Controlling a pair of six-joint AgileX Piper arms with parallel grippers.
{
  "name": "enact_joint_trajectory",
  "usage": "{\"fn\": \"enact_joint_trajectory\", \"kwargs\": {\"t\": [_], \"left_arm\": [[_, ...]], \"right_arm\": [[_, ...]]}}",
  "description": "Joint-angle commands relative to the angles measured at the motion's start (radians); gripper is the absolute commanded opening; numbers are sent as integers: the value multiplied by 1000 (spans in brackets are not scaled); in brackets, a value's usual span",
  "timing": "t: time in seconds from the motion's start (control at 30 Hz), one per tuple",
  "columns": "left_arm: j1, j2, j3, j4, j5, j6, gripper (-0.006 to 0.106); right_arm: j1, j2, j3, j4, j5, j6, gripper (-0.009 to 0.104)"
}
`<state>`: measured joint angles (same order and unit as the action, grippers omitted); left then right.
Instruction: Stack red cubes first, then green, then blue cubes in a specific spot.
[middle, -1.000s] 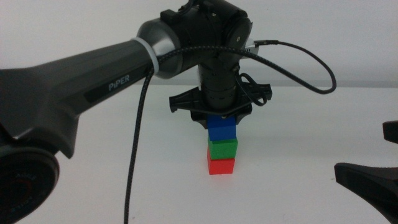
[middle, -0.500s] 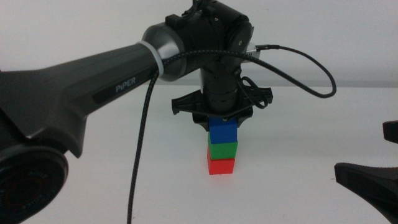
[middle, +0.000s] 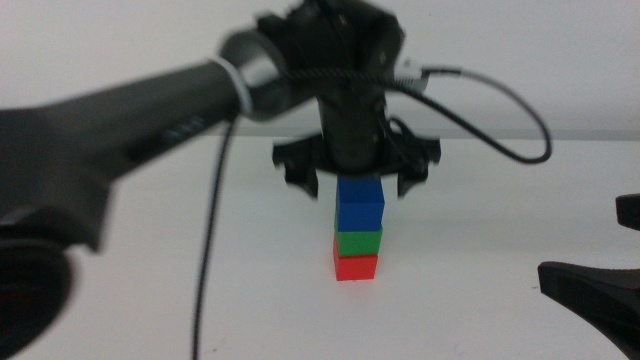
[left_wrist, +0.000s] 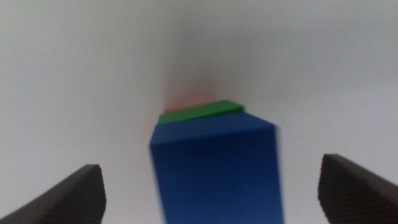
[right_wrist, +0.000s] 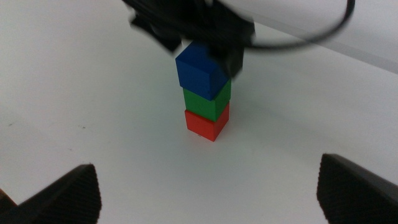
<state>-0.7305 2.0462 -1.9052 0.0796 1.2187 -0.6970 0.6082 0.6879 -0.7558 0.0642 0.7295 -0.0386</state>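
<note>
Blue cube (middle: 360, 204) atop green (middle: 358, 241) atop red (middle: 356, 267), between left gripper (middle: 358, 182) jaws, spread wide, touching neither. Right gripper (right_wrist: 208, 186) near stack, jaws apart.

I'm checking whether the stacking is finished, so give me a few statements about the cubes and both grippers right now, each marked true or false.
1. The blue cube sits on top of the stack. True.
2. The red cube lies between the other two. False: the green cube is in the middle, and red is at the bottom on the table.
3. The left gripper is clamped shut on the blue cube. False: its jaws stand open, apart from the cube's sides.
4. The left gripper is directly above the stack. True.
5. The right gripper holds a cube. False: it is open and empty, waiting off to the right side.
</note>
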Motion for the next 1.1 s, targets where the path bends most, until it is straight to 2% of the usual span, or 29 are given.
{"fn": "enact_joint_trajectory", "kwargs": {"t": [0.0, 0.13, 0.17, 0.3, 0.5, 0.57, 0.6, 0.73, 0.9, 1.07], "left_arm": [[-6, -121, -4, 39, 95, 127, 94], [-6, -311, 16, 76, 97, 614, 94], [-6, -353, 40, 76, 97, 659, 94], [3, -568, 217, 128, 98, 664, 94], [88, -932, 539, 147, 48, 588, 94], [162, -1043, 649, 94, -78, 593, 94], [216, -1108, 707, 40, -151, 614, 94], [429, -1343, 901, -80, -345, 784, 94], [634, -1531, 1049, -177, -406, 786, 94], [727, -1672, 1085, -260, -381, 786, 94]], "right_arm": [[-5, -4, 3, -5, -14, -3, 93], [-5, -4, 3, -5, -14, -3, 93], [-5, -4, 3, -5, -14, -3, 93], [-5, -4, 3, -5, -14, -3, 93], [-5, -4, 3, -5, -14, -3, 93], [-5, -4, 3, -5, -14, -3, 93], [-5, -4, 3, -5, -14, -3, 93], [-5, -4, 3, 1, -14, -3, 93], [-5, -4, 3, 1, -14, -3, 93], [-5, -4, 3, 1, -14, -3, 93]]}}
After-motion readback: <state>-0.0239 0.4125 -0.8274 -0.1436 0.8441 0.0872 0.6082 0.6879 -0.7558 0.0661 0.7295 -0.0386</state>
